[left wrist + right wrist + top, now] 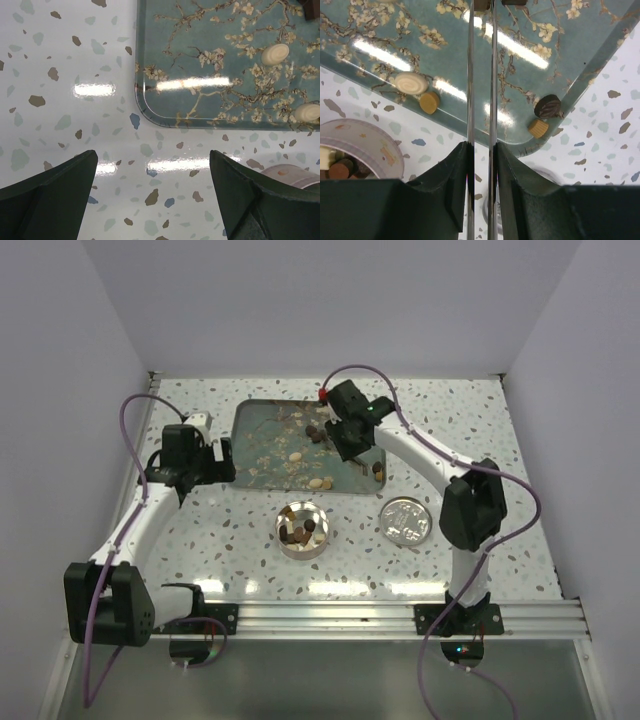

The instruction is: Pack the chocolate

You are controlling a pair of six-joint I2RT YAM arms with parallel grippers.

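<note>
While left claw (153,155) gapes beside tray (175,107) corner, right claw (481,30) over tray nearly pinched; grip unclear.

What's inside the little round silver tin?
A few chocolates lie in the tin. Most are brown, and one pale piece shows in the right wrist view. They cover part of the bottom, so anything beneath them is hidden.

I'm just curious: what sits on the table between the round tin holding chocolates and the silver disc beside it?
Nothing. In the top view, only bare speckled tabletop separates the tin from the silver disc.
</note>
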